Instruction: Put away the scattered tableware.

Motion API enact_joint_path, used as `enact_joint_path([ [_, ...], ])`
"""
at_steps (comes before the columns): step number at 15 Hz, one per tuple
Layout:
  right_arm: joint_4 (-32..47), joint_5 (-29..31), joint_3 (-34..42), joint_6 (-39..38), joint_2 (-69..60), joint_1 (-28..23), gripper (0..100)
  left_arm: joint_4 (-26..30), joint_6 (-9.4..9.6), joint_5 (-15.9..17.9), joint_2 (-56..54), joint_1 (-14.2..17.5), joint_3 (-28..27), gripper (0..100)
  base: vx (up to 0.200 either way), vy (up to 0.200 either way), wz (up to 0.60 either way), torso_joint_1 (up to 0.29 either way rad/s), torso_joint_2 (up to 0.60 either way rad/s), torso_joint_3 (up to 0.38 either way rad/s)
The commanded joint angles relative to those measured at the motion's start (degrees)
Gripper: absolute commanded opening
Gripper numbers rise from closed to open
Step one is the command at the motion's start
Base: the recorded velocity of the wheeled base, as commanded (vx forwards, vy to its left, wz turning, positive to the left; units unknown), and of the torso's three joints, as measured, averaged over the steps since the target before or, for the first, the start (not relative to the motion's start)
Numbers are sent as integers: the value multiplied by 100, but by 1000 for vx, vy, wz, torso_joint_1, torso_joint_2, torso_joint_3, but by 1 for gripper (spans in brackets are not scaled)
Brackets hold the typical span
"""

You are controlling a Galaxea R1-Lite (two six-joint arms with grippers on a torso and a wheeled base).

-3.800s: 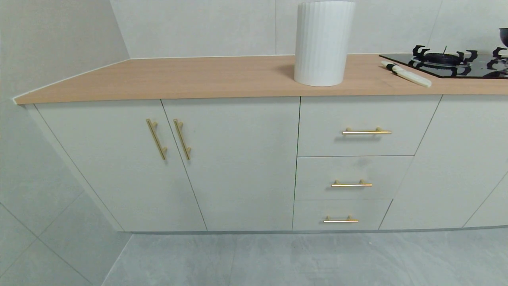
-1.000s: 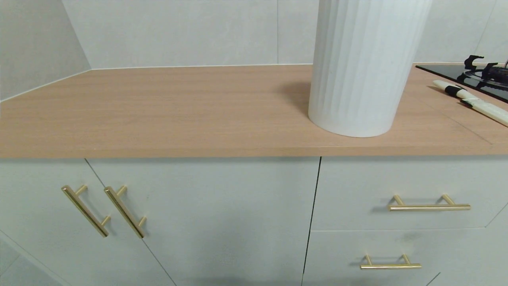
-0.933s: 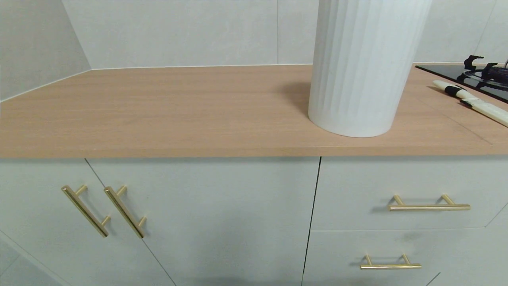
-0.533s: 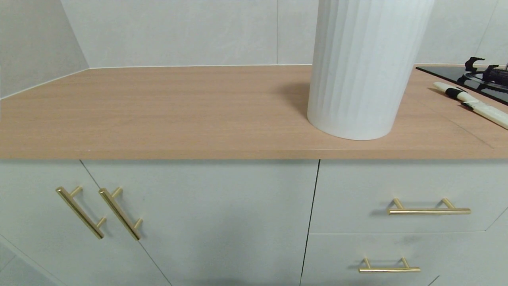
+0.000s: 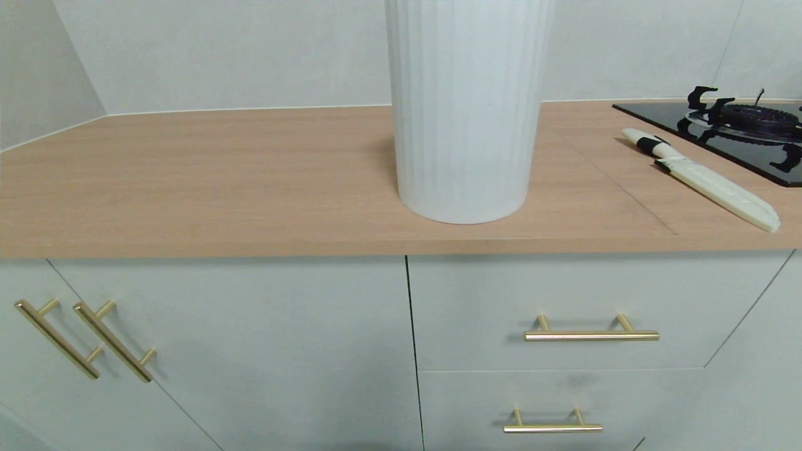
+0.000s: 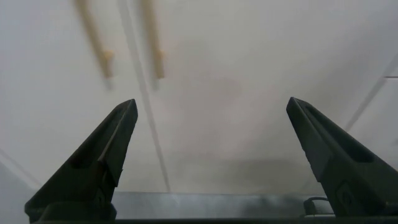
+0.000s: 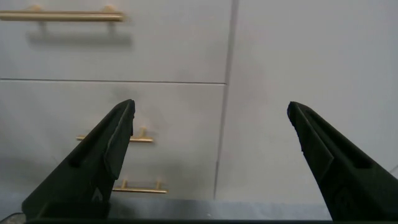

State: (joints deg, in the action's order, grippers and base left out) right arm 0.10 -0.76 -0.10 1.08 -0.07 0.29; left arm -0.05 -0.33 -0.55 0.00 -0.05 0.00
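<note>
Grippers, two. The left gripper [image 6: 211, 102] has its dark tapered fingers [image 6: 99, 162] spread wide with nothing between them, and it faces the pale grey cabinet doors [image 6: 249, 74] low down. The right gripper [image 7: 211, 104] is likewise spread wide and empty, and it faces the pale grey drawer fronts [image 7: 155, 106].

Item: cream-white knife with a black band at its handle [image 5: 702, 180]. It lies flat on the light wooden countertop [image 5: 219, 175] at the right. Its handle end points toward the back wall and its tip toward the front edge. The knife is just beside the near edge of the black glass hob [image 5: 708, 141], and whether the two touch cannot be told.

Item: white ribbed cylindrical container [image 5: 465, 113]. It stands upright on the countertop near the front edge, to the left of the knife and well apart from it.

Item: black cast pan support [image 5: 742, 116], seated on the hob.

Fittings below the countertop:
- Upper drawer brass bar handle [image 5: 591, 335], horizontal.
- Second drawer brass bar handle [image 5: 552, 428], horizontal.
- Pair of brass door handles [image 5: 84, 341], side by side at the far left.

Backing: light grey wall tiles [image 5: 250, 56] behind the countertop.
</note>
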Motion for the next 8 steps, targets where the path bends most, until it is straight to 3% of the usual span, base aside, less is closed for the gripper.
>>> enact_joint_path([
  [1,-1,-4,1,15,7,-3,100,5,-2,-7,0,-4,0,100,0,0,0,0,0,0],
  [5,-1,-4,1,15,7,-3,100,5,-2,-7,0,-4,0,100,0,0,0,0,0,0],
  [8,-1,-4,1,15,7,-3,100,5,-2,-7,0,-4,0,100,200,0,0,-1,4,2],
])
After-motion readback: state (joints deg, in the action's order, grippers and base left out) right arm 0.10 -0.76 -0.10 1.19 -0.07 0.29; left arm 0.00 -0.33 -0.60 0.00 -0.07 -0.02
